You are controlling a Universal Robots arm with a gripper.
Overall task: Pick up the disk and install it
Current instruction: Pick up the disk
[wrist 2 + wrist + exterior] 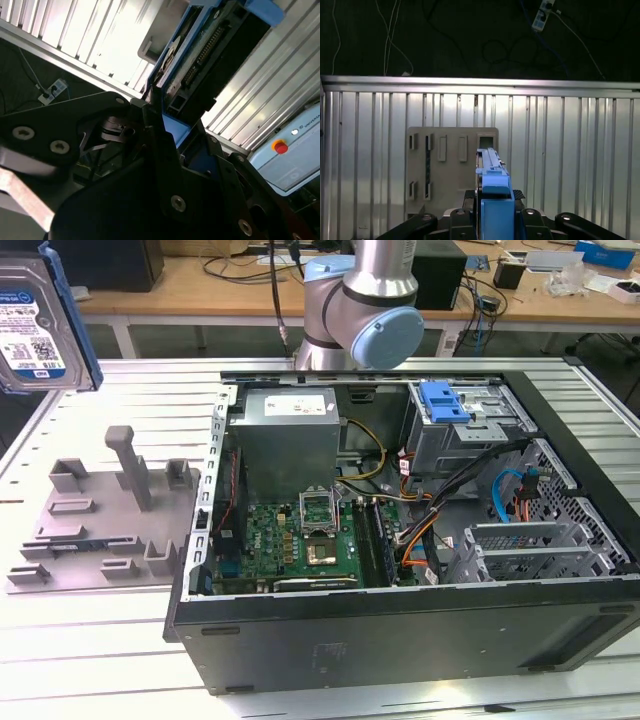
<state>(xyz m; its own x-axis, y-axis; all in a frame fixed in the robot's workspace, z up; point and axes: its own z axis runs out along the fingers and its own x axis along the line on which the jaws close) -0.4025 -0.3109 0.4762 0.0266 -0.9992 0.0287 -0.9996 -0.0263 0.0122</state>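
My gripper (496, 202) was clamped on the disk (35, 325), a flat silver hard drive with a white-and-blue label in a bright blue plastic carrier. My black fingers (162, 150) pressed its blue frame from both sides.

In the exterior view, the one disk hung on edge in the air at the exterior view's far left. It was above the ribbed silver metal table (100, 640) and well apart from the one open black computer case (400, 640).

Between disk and case lay one flat grey plastic fixture (100, 525) with one tall upright post (128, 465). Bare ribbed table ran all round it.

Inside the case's open rim, at the far corner on the exterior view's right, one blue plastic bracket (445, 400) sat atop one grey metal drive cage (470, 435). One silver-and-blue arm (365, 310) rose behind the case.

In the first wrist view the disk showed edge-on over the fixture, and the table ended in a straight rail with dark floor (470, 35) beyond.
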